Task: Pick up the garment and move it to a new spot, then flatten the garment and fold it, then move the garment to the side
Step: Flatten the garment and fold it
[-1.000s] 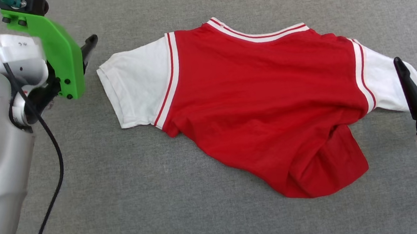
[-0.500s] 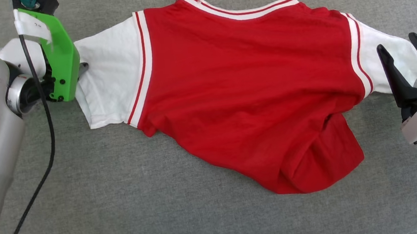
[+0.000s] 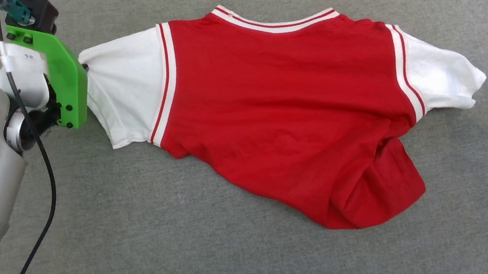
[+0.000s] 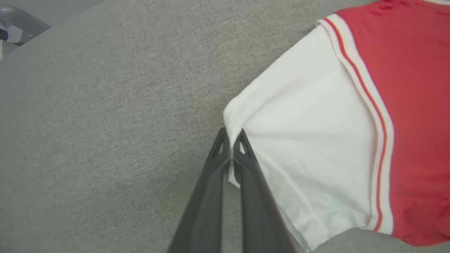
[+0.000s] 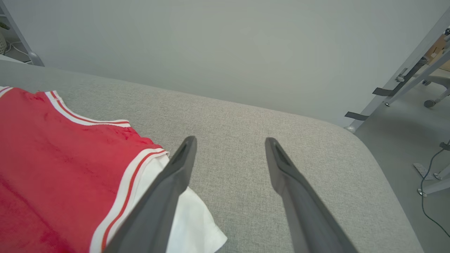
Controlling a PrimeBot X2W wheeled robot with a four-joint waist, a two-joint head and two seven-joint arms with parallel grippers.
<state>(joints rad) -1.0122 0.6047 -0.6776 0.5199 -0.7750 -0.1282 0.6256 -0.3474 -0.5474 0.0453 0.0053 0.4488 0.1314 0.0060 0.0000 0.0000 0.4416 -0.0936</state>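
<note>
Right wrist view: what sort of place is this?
Probably a lab or workshop: grey fabric-covered work surface, plain pale wall, grey metal frame legs and a loose cable on the floor.

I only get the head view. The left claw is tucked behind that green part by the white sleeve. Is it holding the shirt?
Observer: Yes. The left wrist view shows the left claw shut on the garment, pinching its white sleeve's edge.
Operator: And the right one? I see one dark tip.
Observer: The right claw is open wide and holds nothing.
Operator: What's past the grey surface?
Observer: A plain pale wall beyond its far edge.
</note>
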